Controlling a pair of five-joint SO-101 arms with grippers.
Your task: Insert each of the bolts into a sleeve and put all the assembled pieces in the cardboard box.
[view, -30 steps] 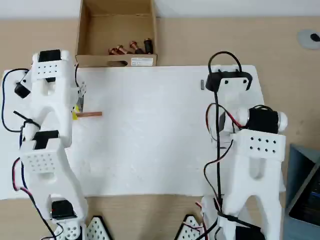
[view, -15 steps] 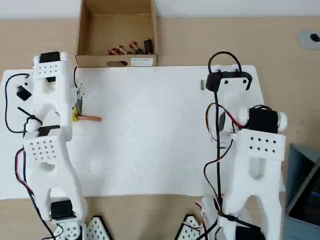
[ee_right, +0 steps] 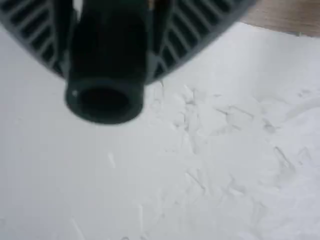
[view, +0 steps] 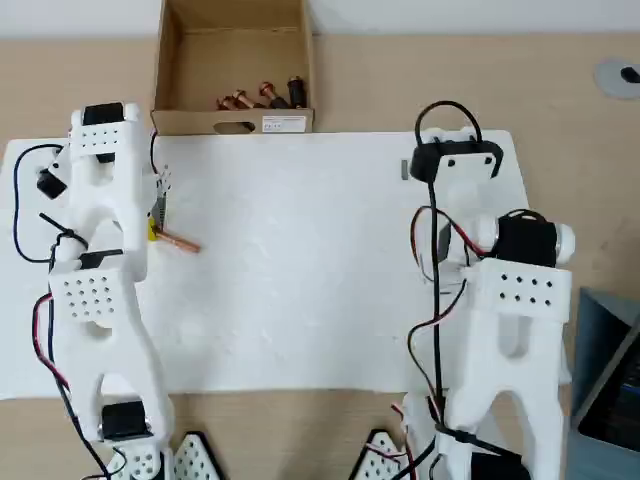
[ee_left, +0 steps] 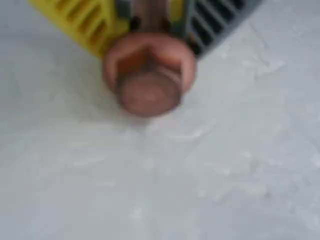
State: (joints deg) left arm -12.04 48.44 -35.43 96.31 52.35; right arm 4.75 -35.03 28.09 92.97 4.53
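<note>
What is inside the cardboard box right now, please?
Copper bolts and a dark sleeve lie clustered near the front wall of the cardboard box; that wall hides the floor behind it.

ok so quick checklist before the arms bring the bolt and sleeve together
1. Bolt clamped in left gripper: ok.
2. Sleeve clamped in right gripper: ok.
3. Sleeve mouth open and unblocked: ok.
4. Bolt lined up with sleeve: not ok, the arms sit at opposite sides of the white mat.
5. Bolt tip facing the sleeve mouth: cannot tell.
6. Cardboard box has room beside the assembled pieces: ok.
</note>
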